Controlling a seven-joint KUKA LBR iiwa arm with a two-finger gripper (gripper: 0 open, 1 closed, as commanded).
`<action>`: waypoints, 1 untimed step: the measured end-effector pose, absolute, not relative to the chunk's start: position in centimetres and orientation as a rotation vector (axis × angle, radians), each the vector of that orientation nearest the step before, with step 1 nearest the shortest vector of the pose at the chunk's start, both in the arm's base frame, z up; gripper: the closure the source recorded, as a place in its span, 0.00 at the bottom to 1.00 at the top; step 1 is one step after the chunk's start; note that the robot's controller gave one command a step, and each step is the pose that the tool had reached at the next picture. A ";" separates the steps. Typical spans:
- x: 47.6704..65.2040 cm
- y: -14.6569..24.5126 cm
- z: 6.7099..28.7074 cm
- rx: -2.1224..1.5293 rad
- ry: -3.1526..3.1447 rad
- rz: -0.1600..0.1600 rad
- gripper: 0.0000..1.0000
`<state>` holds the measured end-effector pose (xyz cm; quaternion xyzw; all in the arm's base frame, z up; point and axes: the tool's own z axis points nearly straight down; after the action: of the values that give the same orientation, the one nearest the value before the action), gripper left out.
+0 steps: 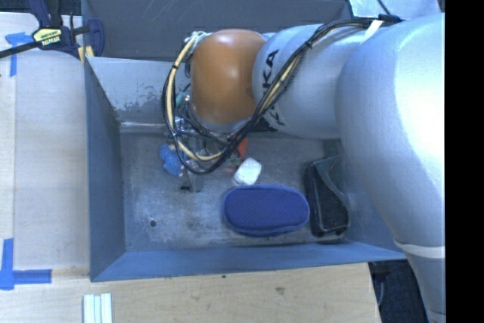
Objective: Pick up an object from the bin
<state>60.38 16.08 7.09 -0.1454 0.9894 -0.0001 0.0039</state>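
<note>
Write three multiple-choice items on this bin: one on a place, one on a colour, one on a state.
1. The black case lies: A at the left wall; B right of the blue oval pad; C on the rim.
2. The small lump above the pad is: A white; B green; C yellow.
3. The pad is: A lifted; B flat on the bin floor; C standing on edge.
Key: 1 B, it sits by the pad's right end. 2 A, it shows white. 3 B, it rests flat, apart from the pincer.
</note>
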 end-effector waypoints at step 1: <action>60.5 16.2 7.4 -0.456 3.096 0.002 1.00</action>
<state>60.49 16.23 7.38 -0.1456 0.9893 0.0006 0.0060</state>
